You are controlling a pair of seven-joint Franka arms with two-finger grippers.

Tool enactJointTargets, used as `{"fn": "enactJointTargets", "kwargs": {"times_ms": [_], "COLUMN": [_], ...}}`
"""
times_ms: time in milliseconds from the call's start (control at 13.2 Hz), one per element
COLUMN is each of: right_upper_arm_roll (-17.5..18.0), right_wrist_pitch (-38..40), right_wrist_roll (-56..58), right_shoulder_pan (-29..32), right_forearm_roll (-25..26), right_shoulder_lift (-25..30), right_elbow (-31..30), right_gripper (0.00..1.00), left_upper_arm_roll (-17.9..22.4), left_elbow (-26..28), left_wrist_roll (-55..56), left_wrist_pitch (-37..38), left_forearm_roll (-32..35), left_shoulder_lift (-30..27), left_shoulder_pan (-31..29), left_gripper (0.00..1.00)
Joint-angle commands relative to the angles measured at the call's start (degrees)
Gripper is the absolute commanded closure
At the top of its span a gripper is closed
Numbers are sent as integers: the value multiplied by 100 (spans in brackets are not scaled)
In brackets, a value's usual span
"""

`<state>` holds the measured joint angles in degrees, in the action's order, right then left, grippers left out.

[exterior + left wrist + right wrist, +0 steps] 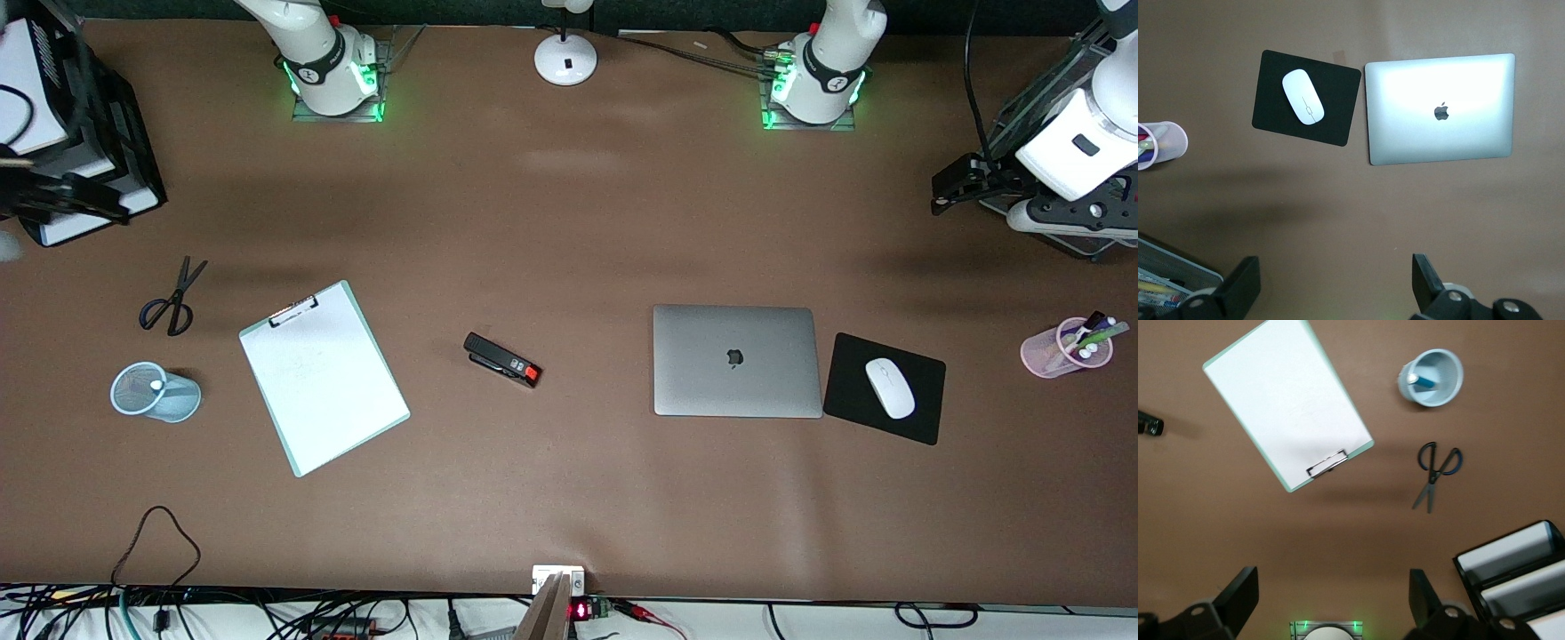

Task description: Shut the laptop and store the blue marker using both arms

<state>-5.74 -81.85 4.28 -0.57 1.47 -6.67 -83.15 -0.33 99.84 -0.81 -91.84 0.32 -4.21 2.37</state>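
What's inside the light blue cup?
Inside the light blue mesh cup stands the blue marker, its white tip poking up. The cup's wall covers the marker's lower end, and nothing else shows in there.

From the front camera we look steeply down on the whole table (pixel 551 231), facing the two arm bases along its top edge. Our left wrist camera hangs high over the left arm's end, looking straight down past its own open jaws; with the front view it shares the closed laptop (pixel 1439 109), mouse pad (pixel 1306 97) and mouse (pixel 1303 97). Our right wrist camera looks down likewise over the right arm's end, sharing the clipboard (pixel 1286 403), scissors (pixel 1435 472) and blue mesh cup (pixel 1431 378).
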Motion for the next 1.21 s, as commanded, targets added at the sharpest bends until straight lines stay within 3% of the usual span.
{"fn": "enactJointTargets", "kwargs": {"times_ms": [0, 378, 1134], "right_upper_arm_roll": [55, 38, 29], "right_wrist_pitch": [38, -472, -420], "right_wrist_roll": [-85, -243, -208], "right_shoulder_pan": [-40, -31, -14], "right_forearm_roll": [143, 37, -7], "right_shoulder_lift": [-10, 499, 685], "right_elbow": [63, -613, -632], "right_gripper": [0, 0, 0], "left_upper_arm_roll": [7, 7, 7], "left_elbow": [-141, -141, -141], "left_wrist_roll": [28, 28, 28], "left_wrist_pitch": [131, 140, 140], "left_forearm_roll": [12, 12, 12], "left_shoulder_lift": [25, 25, 25], "left_shoulder_pan": [18, 18, 9], "left_gripper": [0, 0, 0]}}
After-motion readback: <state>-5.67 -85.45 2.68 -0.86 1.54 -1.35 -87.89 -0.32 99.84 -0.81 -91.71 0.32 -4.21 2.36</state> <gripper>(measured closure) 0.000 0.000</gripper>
